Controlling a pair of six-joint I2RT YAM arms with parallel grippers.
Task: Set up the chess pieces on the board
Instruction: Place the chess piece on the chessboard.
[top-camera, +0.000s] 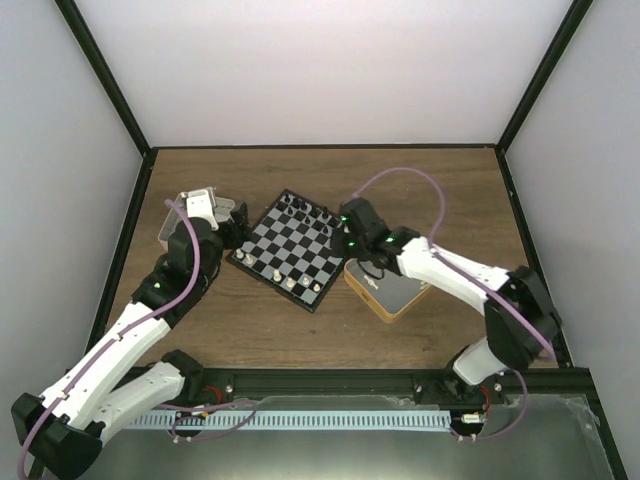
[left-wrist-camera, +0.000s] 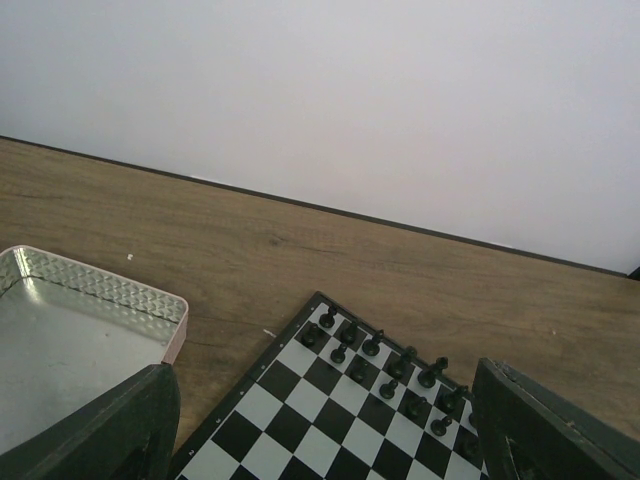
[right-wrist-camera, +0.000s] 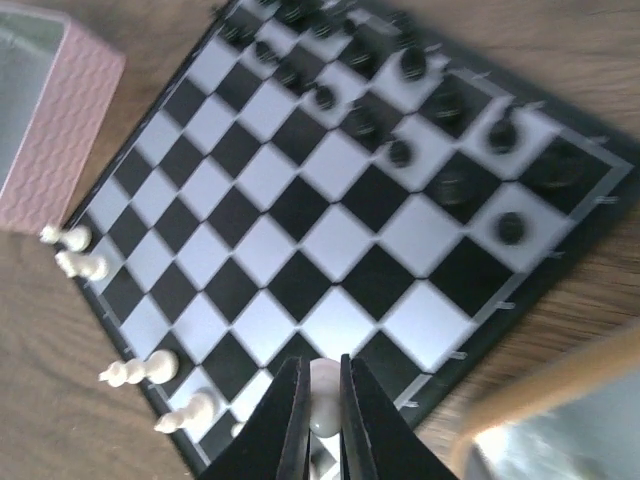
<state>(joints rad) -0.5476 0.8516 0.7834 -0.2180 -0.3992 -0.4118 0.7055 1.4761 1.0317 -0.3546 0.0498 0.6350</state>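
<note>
A small square black-and-grey checkered chessboard with a black rim (top-camera: 295, 245) lies turned corner-on at the middle of the brown wood-grain bench (top-camera: 430, 185). Tiny black chess figures (top-camera: 305, 209) crowd its far right edge, and a few tiny cream-white chess pieces (top-camera: 290, 283) stand along its near left edge. The white-and-black left arm (top-camera: 130, 330) reaches to the board's far left edge, its fingers (top-camera: 236, 222) just beside the rim, with a pale pink square tray (top-camera: 170, 222) behind them. The white-and-black right arm (top-camera: 450, 270) stretches over a tan-rimmed square tray (top-camera: 365, 295) beside the board, its fingers (top-camera: 340, 224) above the board's right corner
</note>
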